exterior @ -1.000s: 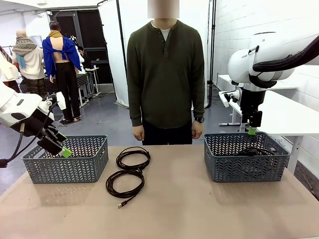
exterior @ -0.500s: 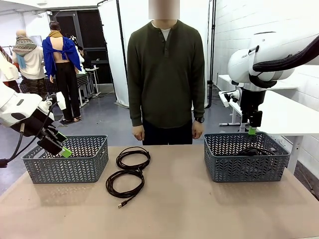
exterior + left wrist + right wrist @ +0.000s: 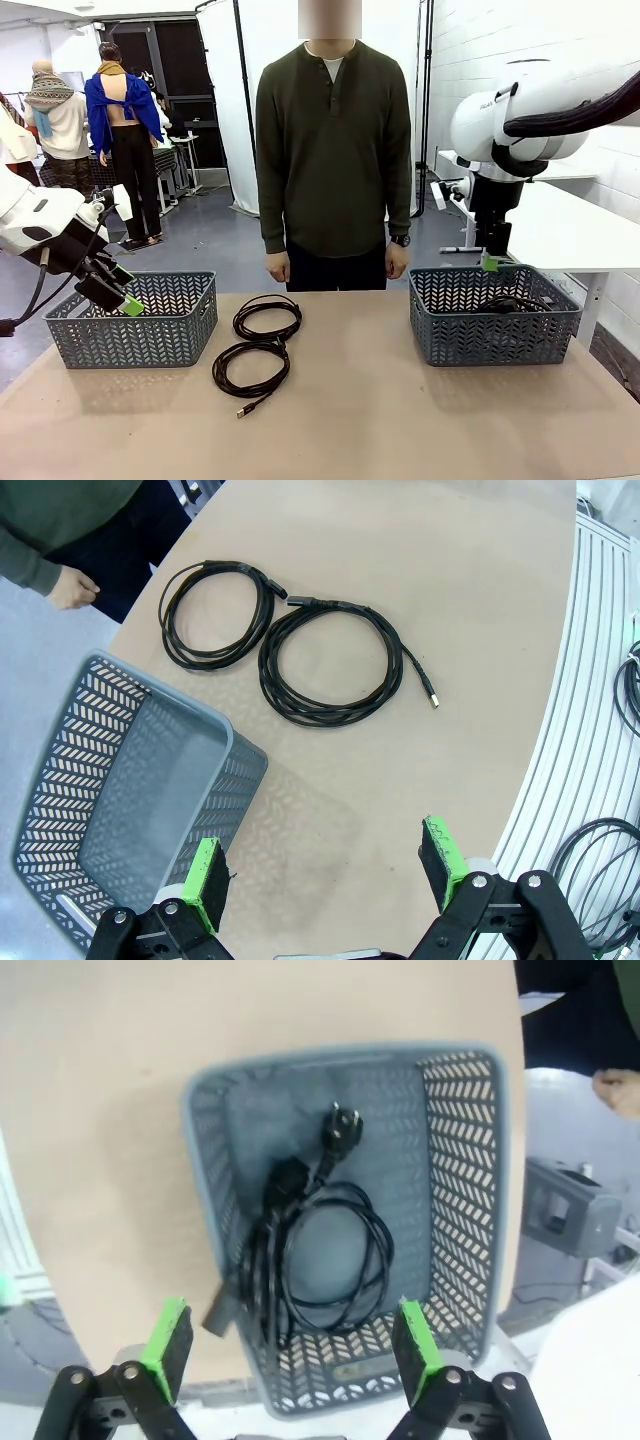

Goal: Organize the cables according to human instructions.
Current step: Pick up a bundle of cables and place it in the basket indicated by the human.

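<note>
Cables of thin black cord, two of them wound into round coils, lie touching each other on the tan table point(image 3: 400, 420), between two grey plastic lattice baskets. The far coil point(image 3: 165, 610) is nearer the person; the near coil point(image 3: 268, 665) trails a small plug end towards the robot's side. A third black cable point(image 3: 268, 1260), loosely coiled with chunky plugs, lies inside the right basket point(image 3: 490, 340).

The left gripper point(image 3: 125, 290) hangs tilted at the outer end of the left basket point(image 3: 150, 345), its jaws spread wide with nothing between them. The right gripper point(image 3: 290, 1345) points down over the right basket, equally wide and empty.

A person in a dark olive long-sleeved shirt point(image 3: 333, 150) stands at the far edge, arms down.
</note>
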You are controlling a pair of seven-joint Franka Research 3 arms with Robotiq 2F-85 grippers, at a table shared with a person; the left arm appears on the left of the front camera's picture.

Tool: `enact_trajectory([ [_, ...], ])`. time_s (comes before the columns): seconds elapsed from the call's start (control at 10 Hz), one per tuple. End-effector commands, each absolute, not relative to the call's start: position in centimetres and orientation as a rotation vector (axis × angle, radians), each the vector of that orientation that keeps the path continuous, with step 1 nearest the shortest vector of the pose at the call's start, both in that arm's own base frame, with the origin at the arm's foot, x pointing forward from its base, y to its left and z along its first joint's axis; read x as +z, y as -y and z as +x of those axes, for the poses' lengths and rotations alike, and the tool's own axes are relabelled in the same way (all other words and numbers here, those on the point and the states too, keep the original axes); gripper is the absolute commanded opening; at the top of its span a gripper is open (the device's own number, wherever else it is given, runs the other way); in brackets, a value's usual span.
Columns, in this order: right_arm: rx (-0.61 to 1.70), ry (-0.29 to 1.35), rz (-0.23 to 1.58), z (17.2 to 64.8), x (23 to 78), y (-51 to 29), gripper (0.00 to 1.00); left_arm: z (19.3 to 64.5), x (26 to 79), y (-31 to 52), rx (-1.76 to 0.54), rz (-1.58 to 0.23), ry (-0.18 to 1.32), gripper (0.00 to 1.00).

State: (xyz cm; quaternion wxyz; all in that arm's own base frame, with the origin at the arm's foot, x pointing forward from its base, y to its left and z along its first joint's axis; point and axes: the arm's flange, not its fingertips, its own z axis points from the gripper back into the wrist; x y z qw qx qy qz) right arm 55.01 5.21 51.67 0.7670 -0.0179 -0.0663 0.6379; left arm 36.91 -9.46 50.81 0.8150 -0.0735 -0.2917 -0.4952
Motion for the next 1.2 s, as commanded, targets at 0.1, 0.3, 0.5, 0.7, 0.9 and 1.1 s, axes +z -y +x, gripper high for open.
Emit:
enact_trajectory([
  [0.1,1.278,0.295,0.044,50.6,51.2,-7.4,1.00,37.0,50.8,9.2,-1.064,-0.177,0.628,1.00],
  [0.3,1.239,0.354,0.088,47.9,50.0,-8.6,1.00,37.0,50.8,9.2,-1.064,-0.177,0.628,1.00],
  [0.5,1.218,0.404,0.120,45.6,48.6,-9.8,1.00,37.0,50.8,9.2,-1.064,-0.177,0.628,1.00],
  [0.7,1.217,0.454,0.148,44.2,47.0,-10.5,1.00,37.0,50.8,9.2,-1.064,-0.177,0.628,1.00],
  [0.9,1.244,0.462,0.189,43.2,45.6,-11.2,1.00,37.0,50.8,9.2,-1.064,-0.177,0.628,1.00],
  [1.1,1.293,0.421,0.181,42.6,45.2,-12.1,1.00,37.0,50.8,9.2,-1.064,-0.177,0.628,1.00],
])
